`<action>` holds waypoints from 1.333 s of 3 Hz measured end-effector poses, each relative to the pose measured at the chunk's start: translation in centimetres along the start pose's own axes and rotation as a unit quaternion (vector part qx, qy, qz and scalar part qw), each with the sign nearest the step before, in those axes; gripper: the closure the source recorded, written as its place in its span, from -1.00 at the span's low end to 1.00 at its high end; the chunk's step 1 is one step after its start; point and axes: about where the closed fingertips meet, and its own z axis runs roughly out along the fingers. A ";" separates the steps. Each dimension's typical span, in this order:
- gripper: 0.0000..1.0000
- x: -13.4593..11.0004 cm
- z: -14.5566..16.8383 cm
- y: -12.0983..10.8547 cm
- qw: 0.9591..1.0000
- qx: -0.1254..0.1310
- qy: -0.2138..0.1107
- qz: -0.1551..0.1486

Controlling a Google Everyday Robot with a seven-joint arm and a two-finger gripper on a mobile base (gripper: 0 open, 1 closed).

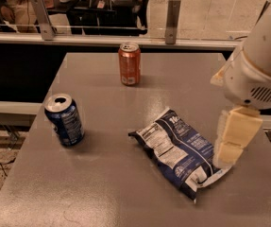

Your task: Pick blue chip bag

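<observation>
The blue chip bag (180,150) lies flat on the grey table (102,193), label panel up. Everything else is best placed from it. The blue soda can (65,119) stands well apart to the bag's left. The orange soda can (129,63) stands well apart behind the bag, toward the table's far edge.

The bag's long axis runs on a diagonal, from its far-left end down to its near-right end, where the crimped seal points at the table's near-right corner.

The gripper (229,155) hangs nose-down at the bag's right side, level with the near-right half. In this view its cream tip overlaps the bag's right edge. Whether it touches the foil or hovers above it cannot be told, but the gripper is fully open.

So the bag lies to the left of the gripper, with its middle a little farther back. As I judge it, the grasp depends on moving left over the bag's narrow width and closing across the diagonal, not along it. Crinkly foil will likely crumple rather than resist.
</observation>
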 end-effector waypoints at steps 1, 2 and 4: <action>-1.00 -1.2 2.8 2.1 1.000 -0.006 -0.005 -0.005; -1.00 -2.3 4.9 3.3 1.000 0.004 -0.018 -0.011; -1.00 -2.4 7.8 3.9 1.000 0.018 -0.012 -0.009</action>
